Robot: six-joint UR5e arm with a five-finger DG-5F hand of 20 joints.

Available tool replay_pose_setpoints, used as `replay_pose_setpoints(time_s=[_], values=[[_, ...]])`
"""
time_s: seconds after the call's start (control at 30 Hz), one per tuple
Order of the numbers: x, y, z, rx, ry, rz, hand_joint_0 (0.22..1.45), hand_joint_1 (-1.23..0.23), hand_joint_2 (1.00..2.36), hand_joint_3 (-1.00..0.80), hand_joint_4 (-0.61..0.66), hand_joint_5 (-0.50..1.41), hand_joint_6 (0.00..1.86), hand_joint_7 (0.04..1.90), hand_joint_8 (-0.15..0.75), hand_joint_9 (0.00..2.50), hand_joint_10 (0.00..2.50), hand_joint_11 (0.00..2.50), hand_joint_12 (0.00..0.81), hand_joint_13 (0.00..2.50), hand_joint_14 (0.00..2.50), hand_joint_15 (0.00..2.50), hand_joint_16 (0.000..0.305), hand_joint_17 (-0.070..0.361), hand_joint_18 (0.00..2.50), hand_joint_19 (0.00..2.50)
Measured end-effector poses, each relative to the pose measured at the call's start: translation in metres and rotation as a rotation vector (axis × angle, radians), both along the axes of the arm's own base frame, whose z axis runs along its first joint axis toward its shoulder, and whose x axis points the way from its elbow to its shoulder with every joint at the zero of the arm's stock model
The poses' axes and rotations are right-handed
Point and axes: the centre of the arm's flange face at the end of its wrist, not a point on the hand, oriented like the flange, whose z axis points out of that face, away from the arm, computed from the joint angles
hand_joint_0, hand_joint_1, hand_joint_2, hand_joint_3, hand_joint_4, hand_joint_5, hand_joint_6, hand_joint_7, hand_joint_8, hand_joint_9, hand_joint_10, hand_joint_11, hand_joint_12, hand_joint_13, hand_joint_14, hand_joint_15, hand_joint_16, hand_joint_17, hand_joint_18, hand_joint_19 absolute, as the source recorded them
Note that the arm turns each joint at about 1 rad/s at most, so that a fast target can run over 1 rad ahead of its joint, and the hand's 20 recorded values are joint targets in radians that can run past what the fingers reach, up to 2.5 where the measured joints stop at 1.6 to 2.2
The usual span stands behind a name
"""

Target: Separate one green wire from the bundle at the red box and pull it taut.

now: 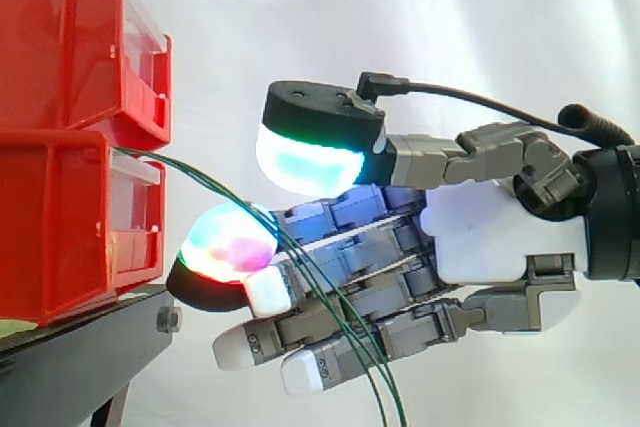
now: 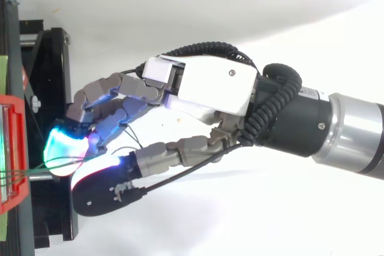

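Several thin green wires (image 1: 200,175) leave the gap between the stacked red bins (image 1: 60,227) and sag down to the right. They cross in front of the hand (image 1: 490,232), which reaches in from the right. They pass through the narrow gap between the thumb pad (image 1: 310,162), glowing cyan-green above, and a raised fingertip (image 1: 225,247), glowing red and magenta below. The wires rest on that fingertip; thumb and fingertip stand apart. The other fingers lie nearly straight beneath. In the top view the wires (image 2: 36,169) run from the red bin (image 2: 15,148) to the hand (image 2: 210,85).
The bins stand on a black stand (image 1: 80,357) at the left, and its frame (image 2: 51,88) lies just under the fingertips. A white curtain forms the backdrop. The wires hang slack below the hand toward the bottom edge.
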Motion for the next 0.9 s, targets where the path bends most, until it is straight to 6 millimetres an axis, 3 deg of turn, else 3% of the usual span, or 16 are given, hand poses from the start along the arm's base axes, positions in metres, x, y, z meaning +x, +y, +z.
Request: replay_pose_setpoints(time_s=[0.7,0.9], values=[[-0.001,0.011,0.007,-0.002,0.03,0.013,0.62,-0.76,1.01,-0.36,0.1,-0.17,0.91,0.85,0.274,0.93,0.02,0.75,0.327,0.61,0.01,0.31,0.053,0.119,0.63,0.52],[-0.001,0.013,0.007,0.002,0.03,0.017,0.67,-0.88,1.01,-0.4,0.06,-0.17,0.92,0.86,0.269,0.92,0.02,0.76,0.326,0.62,0.01,0.31,0.052,0.118,0.67,0.54]])
